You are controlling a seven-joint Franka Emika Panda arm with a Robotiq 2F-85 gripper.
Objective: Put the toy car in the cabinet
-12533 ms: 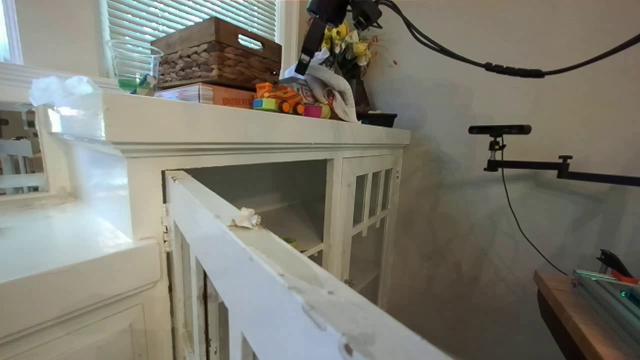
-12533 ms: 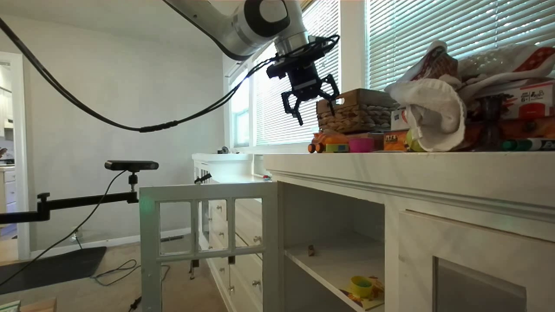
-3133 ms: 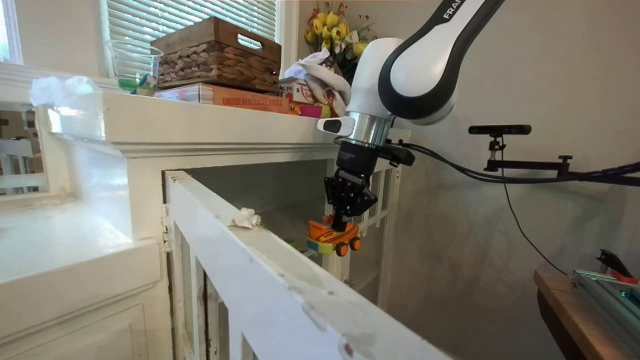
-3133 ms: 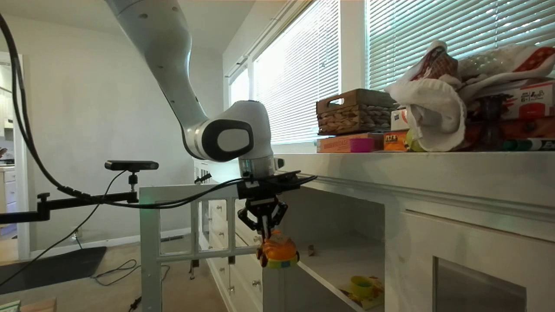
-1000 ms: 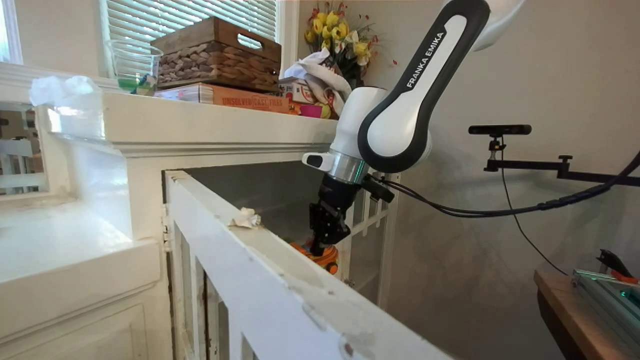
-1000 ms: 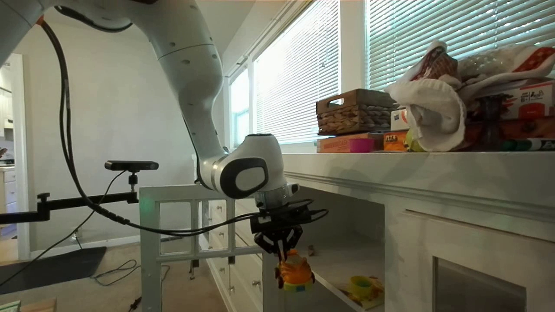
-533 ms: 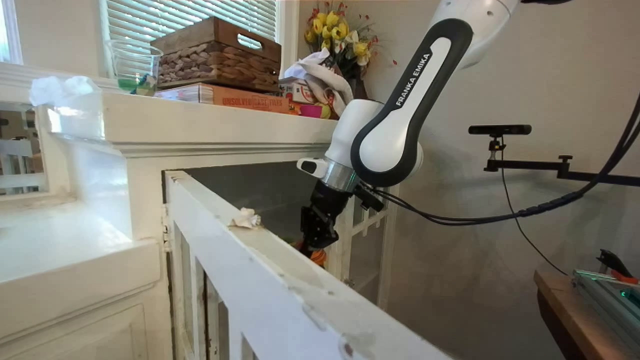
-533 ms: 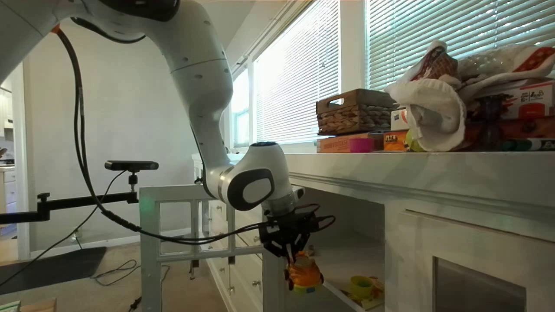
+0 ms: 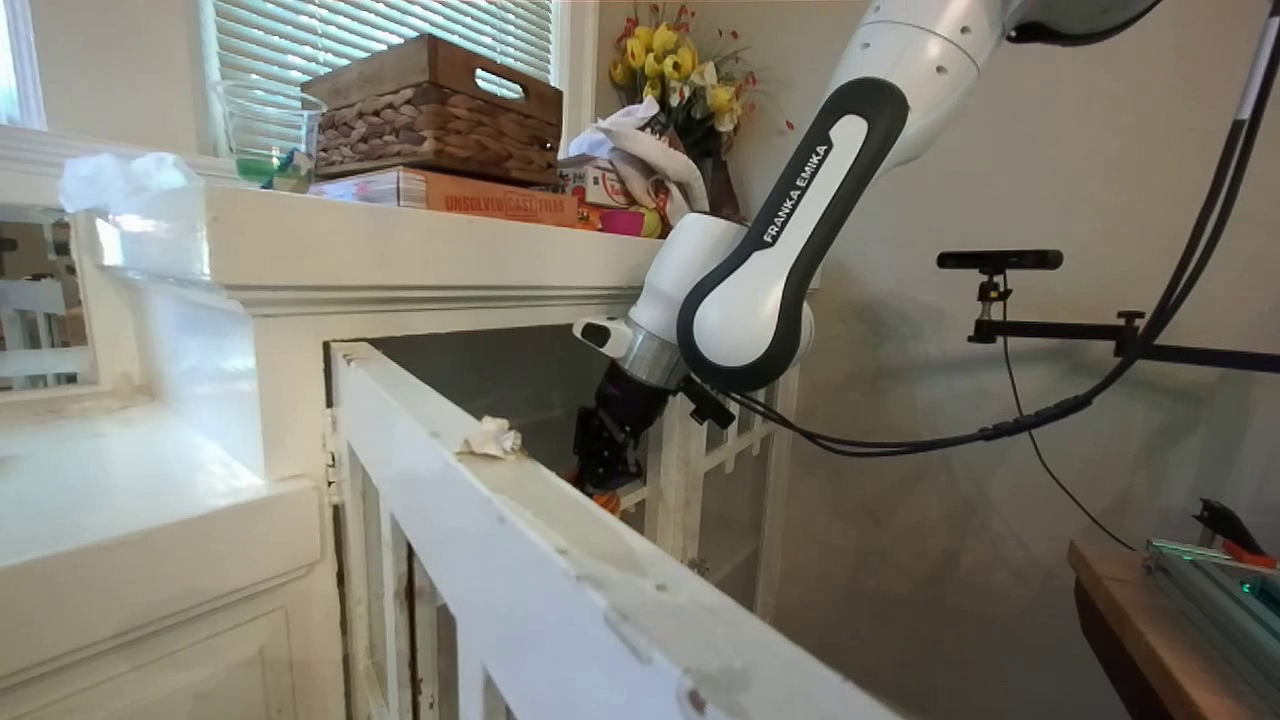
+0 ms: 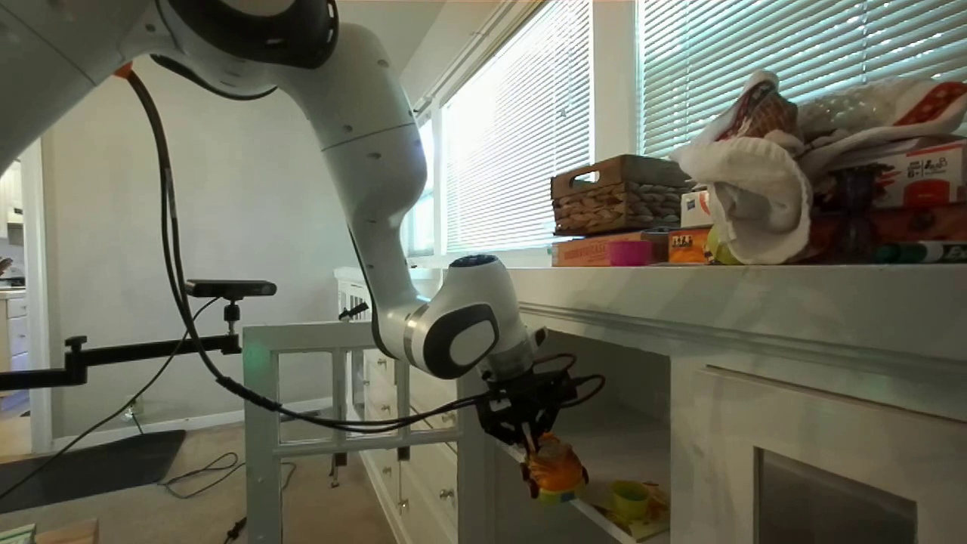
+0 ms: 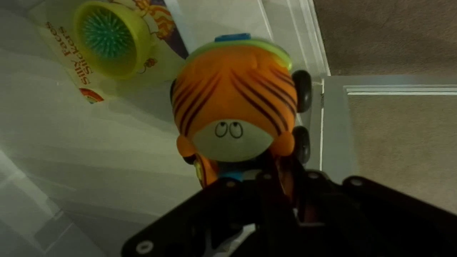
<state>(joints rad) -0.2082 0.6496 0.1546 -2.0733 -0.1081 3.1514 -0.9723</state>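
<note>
My black, two-fingered gripper (image 10: 532, 444), at the end of a white and black jointed arm (image 9: 742, 318), is clamped on the toy car (image 11: 234, 96), a rounded, bright orange toy with dark stripes, black wheels, a lime-green edge and a pale face with two drawn eyes. It is at the open doorway of the cabinet (image 10: 755, 302), a large cream-white wooden piece with a flat overhanging top; over the cameras I cannot tell whether the toy car touches the cabinet's white shelf (image 11: 117, 142). On that shelf inside the cabinet I see a flat, pale sticker pad (image 11: 69, 59) printed "Silly Faces Stickers", and on it a round yellow cup (image 11: 142, 43) with a spiky teal thing (image 11: 107, 34) inside. The cabinet's white door (image 9: 520, 580), divided by bars, stands swung open, a crumpled white lump (image 9: 492, 437) on its upper edge. Up on the cabinet's top, a brown woven basket (image 9: 380, 130) with a wooden rim sits on a flat orange box (image 9: 505, 204) reading "Unsolved Case Files". Beyond the cabinet's top hang pale slatted blinds (image 10: 801, 45).
</note>
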